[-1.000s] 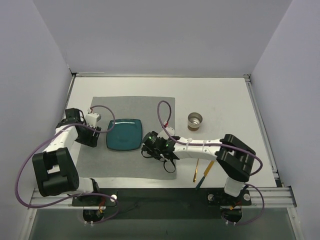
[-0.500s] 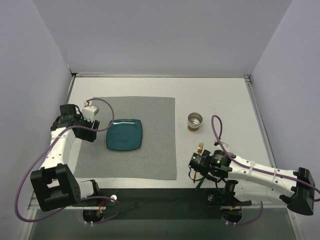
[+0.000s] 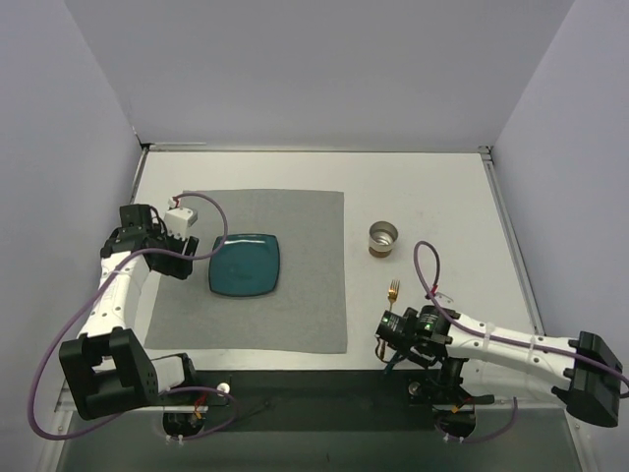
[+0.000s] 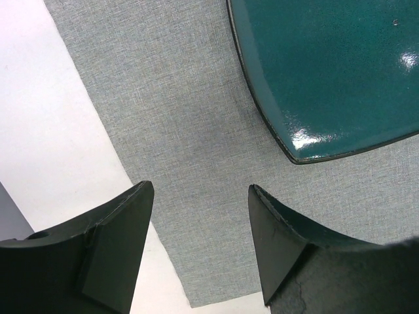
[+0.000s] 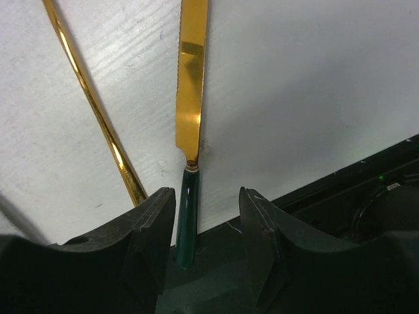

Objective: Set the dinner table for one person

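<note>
Counter (image 3: 442, 187): the large white flat top with a thin metal rim is filling the middle of the overhead view and carrying everything. It looks smooth and hard, so thin cutlery is likely sitting flush on it and being awkward to get under.
Mat (image 3: 295, 305): a grey woven square is lying left of centre. If a tool drags across it, the cloth could bunch up and shift the plate.
Plate (image 3: 245, 265): a glossy teal rounded square is resting on the mat's left half, and it looks slick.
Left tool (image 4: 200, 190): the jaws are standing apart and holding nothing, hanging over the mat just left of the plate's corner. A careless drop here could clip the rim.
Right tool (image 5: 206, 196): the jaws are standing apart, straddling the knife's handle without clamping it. One finger is sitting just beside the handle and a gap is showing on the other side. Closing off-centre could roll or flick the knife away.
Cup (image 3: 383, 239): a small round metal cup is standing right of the mat, well apart from both tools.
Knife (image 5: 191, 91): a polished gold blade with a dark green handle is lying at the near right, the handle overhanging the counter's near edge. A nudge could tip it off.
Fork (image 5: 98, 108): a thin gold stem is lying just beside the knife, so a finger could snag it.
</note>
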Tool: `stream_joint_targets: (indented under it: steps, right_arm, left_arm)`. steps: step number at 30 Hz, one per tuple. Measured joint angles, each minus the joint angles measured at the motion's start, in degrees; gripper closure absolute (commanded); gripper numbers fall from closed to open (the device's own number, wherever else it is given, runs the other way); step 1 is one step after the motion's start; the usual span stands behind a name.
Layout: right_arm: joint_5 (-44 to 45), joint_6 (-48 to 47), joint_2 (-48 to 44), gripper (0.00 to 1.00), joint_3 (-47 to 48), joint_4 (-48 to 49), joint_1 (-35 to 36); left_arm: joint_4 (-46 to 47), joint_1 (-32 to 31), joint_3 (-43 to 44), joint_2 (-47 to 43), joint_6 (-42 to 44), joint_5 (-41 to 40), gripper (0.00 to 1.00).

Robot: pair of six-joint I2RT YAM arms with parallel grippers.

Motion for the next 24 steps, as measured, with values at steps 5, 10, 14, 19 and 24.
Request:
stream_joint_targets:
  steps: [5, 10, 14, 19, 24]
  right_arm:
    - [-2.47, -1.53, 5.22, 0.68, -0.96, 4.61, -0.33]
    - [-3.74, -1.22, 4.2, 0.71, -3.37, 6.91, -0.76]
    - [-4.85, -0.81, 1.44, 0.74, -4.85, 7.5, -2.95]
    - [-6.38, -1.66, -1.36, 1.0, -5.9, 7.52, -6.99]
    - [-6.01, -2.95, -0.66, 1.0, -5.14, 7.08, -8.24]
  left_arm:
    - [0.0, 0.0, -0.09, -0.92, 0.04, 0.0, 0.3]
    - [-0.04, -0.04, -0.39, -1.14, 0.07, -0.15, 0.3]
    - [-0.04, -0.04, -0.42, -1.14, 0.07, -0.22, 0.3]
    - [-0.02, -0.04, -0.42, -1.14, 0.07, -0.2, 0.3]
    - [-0.09, -0.04, -0.42, -1.33, 0.57, -0.2, 0.29]
